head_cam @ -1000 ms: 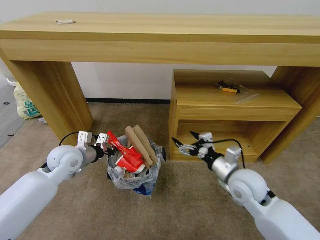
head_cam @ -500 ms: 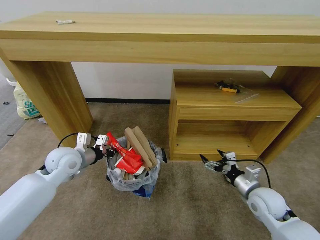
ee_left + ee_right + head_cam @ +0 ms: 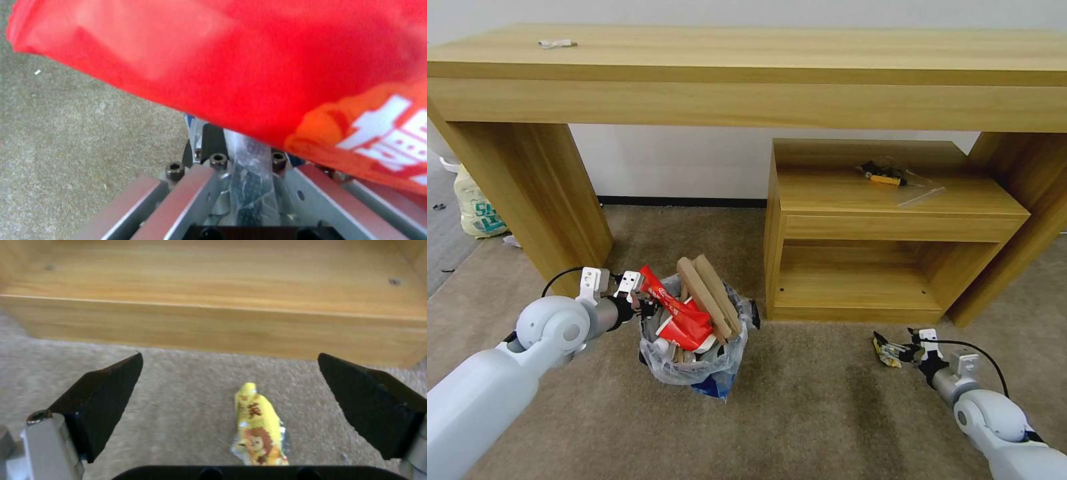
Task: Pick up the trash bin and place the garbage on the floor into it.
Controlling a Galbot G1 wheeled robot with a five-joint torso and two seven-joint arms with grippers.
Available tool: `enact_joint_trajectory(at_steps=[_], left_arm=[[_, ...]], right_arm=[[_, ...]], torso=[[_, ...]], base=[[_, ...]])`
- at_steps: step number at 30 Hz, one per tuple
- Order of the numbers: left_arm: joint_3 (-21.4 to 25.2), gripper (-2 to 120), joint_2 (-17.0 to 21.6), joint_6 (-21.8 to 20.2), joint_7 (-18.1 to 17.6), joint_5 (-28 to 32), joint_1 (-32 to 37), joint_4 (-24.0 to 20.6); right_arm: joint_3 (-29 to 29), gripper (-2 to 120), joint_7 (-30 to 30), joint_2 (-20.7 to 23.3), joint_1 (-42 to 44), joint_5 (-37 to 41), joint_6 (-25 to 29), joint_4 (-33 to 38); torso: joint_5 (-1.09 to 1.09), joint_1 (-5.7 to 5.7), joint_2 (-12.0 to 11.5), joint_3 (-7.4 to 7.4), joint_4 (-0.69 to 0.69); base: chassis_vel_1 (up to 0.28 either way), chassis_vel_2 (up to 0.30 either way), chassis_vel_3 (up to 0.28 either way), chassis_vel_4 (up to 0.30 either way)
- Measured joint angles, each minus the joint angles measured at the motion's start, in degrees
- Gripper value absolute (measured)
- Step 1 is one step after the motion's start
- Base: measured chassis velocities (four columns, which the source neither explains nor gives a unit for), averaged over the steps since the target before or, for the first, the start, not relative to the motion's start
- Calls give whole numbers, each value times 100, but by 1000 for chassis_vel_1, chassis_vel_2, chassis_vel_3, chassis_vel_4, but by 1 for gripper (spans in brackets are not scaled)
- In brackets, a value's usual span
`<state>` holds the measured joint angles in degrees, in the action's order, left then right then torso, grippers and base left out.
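The trash bin (image 3: 694, 343) is seen in the head view on the beige floor (image 3: 800, 413), in front of the desk (image 3: 747, 73) and just left of the low shelf unit (image 3: 887, 227). It is filled with garbage: a red wrapper (image 3: 675, 308), cardboard pieces (image 3: 710, 293) and white items. The left gripper (image 3: 642, 305) is held at the bin's left rim. The right gripper (image 3: 887, 350) is low over the floor, well to the right of the bin, at a yellow packet (image 3: 886, 359).

In the left wrist view, the left fingers (image 3: 178, 196) are clenched on the bin's bag-covered rim (image 3: 249, 186), under the red wrapper (image 3: 249, 66).

In the right wrist view, the right fingers (image 3: 106, 396) are spread wide, one on either side of the yellow packet (image 3: 260, 430), which lies on the floor (image 3: 178, 406) before the shelf base (image 3: 213, 330).
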<state>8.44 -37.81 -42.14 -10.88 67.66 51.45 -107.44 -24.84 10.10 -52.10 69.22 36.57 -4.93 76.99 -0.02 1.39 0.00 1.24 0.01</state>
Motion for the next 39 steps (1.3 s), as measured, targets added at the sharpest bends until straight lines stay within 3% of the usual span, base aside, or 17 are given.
enact_joint_trajectory(at_steps=[13, 27, 31, 37, 39], left_arm=[[-73, 0, -10, 0, -62, 1, -42, -19], [-138, 0, 3, 0, -140, 51, -85, -42], [-122, 0, 34, 1, -147, 59, -69, -67], [-108, 0, 55, 0, -150, 74, -31, -112], [-109, 0, 53, 0, -152, 74, -28, -115]], right_arm=[[558, 100, 97, -115, -850, 389, 81, -1773], [923, 98, 265, -382, -1382, 418, -10, -2433], [958, 90, 258, -478, -1505, 425, -91, -2601], [981, 64, 224, -574, -1643, 428, -138, -2861], [981, 60, 217, -579, -1646, 424, -138, -2864]], torso=[[0, 0, 0, 0, -2], [0, 0, 0, 0, -1], [-1, 0, 0, 0, -1], [-1, 0, 0, 0, -1], [-1, 0, 0, 0, -1]], base=[[0, 0, 0, 0], [0, 0, 0, 0], [0, 0, 0, 0], [0, 0, 0, 0], [0, 0, 0, 0]])
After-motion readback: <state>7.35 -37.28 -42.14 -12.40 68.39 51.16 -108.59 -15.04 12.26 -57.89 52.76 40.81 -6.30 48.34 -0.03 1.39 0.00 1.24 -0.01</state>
